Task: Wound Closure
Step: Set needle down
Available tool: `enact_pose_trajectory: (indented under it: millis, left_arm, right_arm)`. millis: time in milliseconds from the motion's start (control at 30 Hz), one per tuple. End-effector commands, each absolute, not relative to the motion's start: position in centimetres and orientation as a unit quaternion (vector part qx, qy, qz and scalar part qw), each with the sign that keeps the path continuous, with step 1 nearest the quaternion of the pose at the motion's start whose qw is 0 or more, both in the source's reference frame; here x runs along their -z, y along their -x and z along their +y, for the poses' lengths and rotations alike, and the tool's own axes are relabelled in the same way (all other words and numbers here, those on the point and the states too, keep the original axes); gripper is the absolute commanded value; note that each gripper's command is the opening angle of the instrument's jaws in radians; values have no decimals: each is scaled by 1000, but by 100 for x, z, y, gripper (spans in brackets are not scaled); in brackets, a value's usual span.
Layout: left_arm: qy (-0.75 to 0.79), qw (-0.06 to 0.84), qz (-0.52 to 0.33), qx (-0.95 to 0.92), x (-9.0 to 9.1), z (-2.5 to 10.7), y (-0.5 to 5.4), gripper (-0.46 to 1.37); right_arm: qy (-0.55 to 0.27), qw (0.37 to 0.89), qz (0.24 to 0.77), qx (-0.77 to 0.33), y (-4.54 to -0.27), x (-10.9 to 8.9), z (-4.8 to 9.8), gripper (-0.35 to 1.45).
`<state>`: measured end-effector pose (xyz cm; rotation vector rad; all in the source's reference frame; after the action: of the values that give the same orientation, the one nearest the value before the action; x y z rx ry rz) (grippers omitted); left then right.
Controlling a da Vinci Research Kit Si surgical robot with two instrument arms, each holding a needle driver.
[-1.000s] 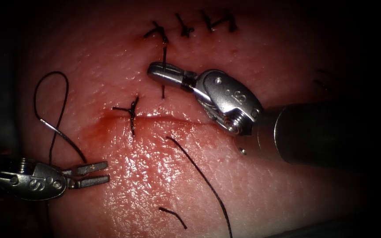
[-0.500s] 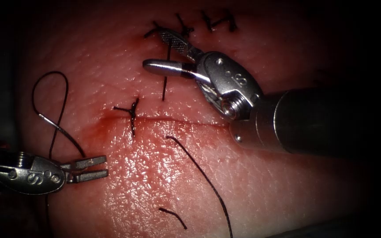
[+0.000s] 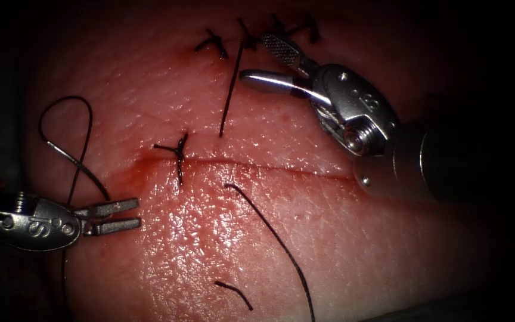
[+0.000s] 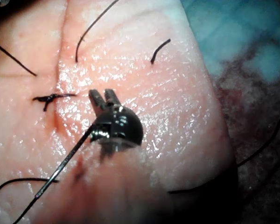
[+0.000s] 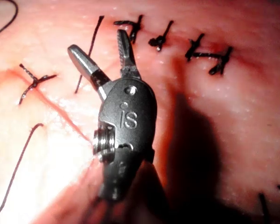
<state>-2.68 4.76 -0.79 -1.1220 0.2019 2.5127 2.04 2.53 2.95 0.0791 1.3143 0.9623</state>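
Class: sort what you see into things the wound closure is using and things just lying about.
In use: left tool, slightly open, holding the needle; right tool, open, empty; needle, held by the left tool, left of the cut; its thread.
Lying about: cut ends of thread; tied stitches; red fluid.

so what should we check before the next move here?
1. Right tool free: ok. Jaws open, holding nothing, above the cut.
2. Left tool free: not ok. Jaws slightly open, holding the needle, near the cut's left end.
3. Needle located: ok. It is left of the cut beside the left tool, and that tool holds it. In the tissue or not: cannot tell.
4. Thread tail clear of the right jaws: cannot tell. It runs close by their tips.
5. Cut closed: not ok. One stitch crosses its left end; the rest is unstitched.
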Motion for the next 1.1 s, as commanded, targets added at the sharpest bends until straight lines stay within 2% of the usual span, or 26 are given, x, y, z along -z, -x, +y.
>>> enact_pose_trajectory:
  millis: [33, 100, 267, 500, 1100]
  left_arm:
    - [398, 185, 68, -896, 80, 479, 267, -35]
    - [395, 184, 67, -898, 82, 485, 265, -35]
    - [391, 172, 80, -901, 83, 502, 259, -35]
    - [383, 166, 105, -903, 76, 529, 246, -35]
    - [360, 180, 162, -901, 38, 587, 230, -35]
  right_arm:
    - [-27, 695, 573, -434, -200, -295, 252, 122]
    - [-24, 701, 562, -438, -195, -295, 249, 125]
    - [-35, 703, 566, -429, -190, -290, 235, 118]
    - [-51, 706, 572, -416, -187, -281, 220, 89]
    - [-61, 722, 561, -402, -183, -258, 184, 88]
